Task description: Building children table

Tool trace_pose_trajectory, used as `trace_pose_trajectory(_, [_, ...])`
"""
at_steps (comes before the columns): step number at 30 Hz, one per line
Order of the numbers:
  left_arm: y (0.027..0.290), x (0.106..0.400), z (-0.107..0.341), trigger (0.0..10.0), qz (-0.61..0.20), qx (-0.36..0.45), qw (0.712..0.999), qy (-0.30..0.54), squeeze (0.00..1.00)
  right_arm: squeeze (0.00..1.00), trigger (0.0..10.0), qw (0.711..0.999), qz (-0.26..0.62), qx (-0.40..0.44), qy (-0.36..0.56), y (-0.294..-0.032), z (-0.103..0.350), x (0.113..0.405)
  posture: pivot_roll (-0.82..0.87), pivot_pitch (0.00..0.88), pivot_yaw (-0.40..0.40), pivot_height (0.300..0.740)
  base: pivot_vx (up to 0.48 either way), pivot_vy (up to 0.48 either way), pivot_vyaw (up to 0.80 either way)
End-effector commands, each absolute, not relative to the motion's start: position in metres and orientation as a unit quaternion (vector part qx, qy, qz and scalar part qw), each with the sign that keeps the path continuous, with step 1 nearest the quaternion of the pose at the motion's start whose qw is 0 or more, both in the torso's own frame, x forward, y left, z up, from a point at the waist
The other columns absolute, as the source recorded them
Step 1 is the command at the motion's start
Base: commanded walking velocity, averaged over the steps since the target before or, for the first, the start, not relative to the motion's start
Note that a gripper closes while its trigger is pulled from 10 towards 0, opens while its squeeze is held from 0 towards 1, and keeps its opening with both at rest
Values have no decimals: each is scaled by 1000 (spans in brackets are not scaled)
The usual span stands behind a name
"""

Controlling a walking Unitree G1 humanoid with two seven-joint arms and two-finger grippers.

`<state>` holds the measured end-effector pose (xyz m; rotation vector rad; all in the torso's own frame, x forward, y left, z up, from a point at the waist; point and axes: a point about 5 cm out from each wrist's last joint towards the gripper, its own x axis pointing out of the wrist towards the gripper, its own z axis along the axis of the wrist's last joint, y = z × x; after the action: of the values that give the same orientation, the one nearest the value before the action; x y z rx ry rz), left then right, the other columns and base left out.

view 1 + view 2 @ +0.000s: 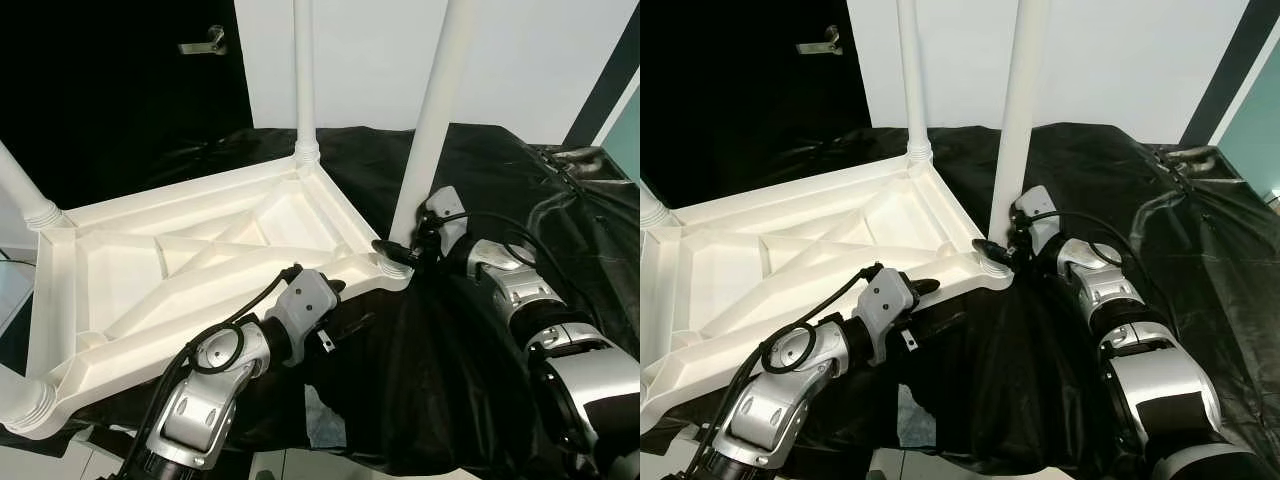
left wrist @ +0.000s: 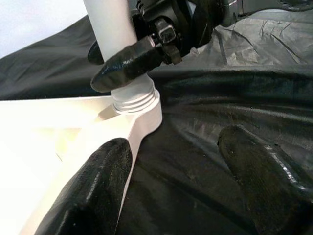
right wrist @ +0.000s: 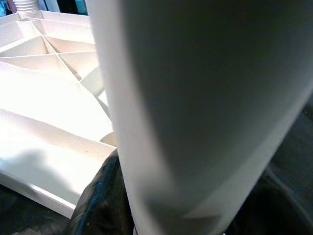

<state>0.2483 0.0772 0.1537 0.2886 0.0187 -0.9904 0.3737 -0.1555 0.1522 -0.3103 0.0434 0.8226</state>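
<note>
Head cameras first: from my seat I see the white table top (image 1: 190, 270) lying upside down on a black sheet (image 1: 480, 330), ribbed underside up, its near-left edge cut off by the frame. Legs rise from its corners and run out of the top of the picture; the near-right leg (image 1: 432, 120) stands in its socket. My right gripper (image 1: 398, 250) is at the base of that leg, black fingers on either side of it, though the far finger is hidden behind the leg. My left gripper (image 1: 325, 300) sits at the table top's near edge, one fingertip against the rim, the other over the sheet.

Left wrist view: two black fingers (image 2: 93, 191) spread wide with nothing between them, one lying against the white rim, the other over the sheet. Beyond, the right gripper's finger presses the leg just above the threaded collar (image 2: 134, 100).

Right wrist view: the leg (image 3: 195, 107) blurs across most of the picture, close between the fingers; dark finger shapes show at its sides.
</note>
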Motion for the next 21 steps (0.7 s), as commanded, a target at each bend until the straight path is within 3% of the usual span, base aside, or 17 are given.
trace_pose_trajectory(1, [79,248,152,10000,-454,142,880,12,0,0,0,897,414,-152,30,-152,147,371,114,0,-35,740,0,0,0])
trace_pose_trajectory(8, [75,246,149,10000,-451,136,882,14,0,0,0,904,406,-132,22,-157,135,358,89,0,-51,740,0,0,0])
trace_pose_trajectory(13, [71,248,149,10000,-457,136,879,12,0,0,0,947,312,-76,15,-151,137,358,63,0,-47,740,0,0,0])
trace_pose_trajectory(21, [69,251,149,10000,-462,140,875,8,0,0,0,973,220,-67,-8,-130,147,343,46,0,-45,740,0,0,0])
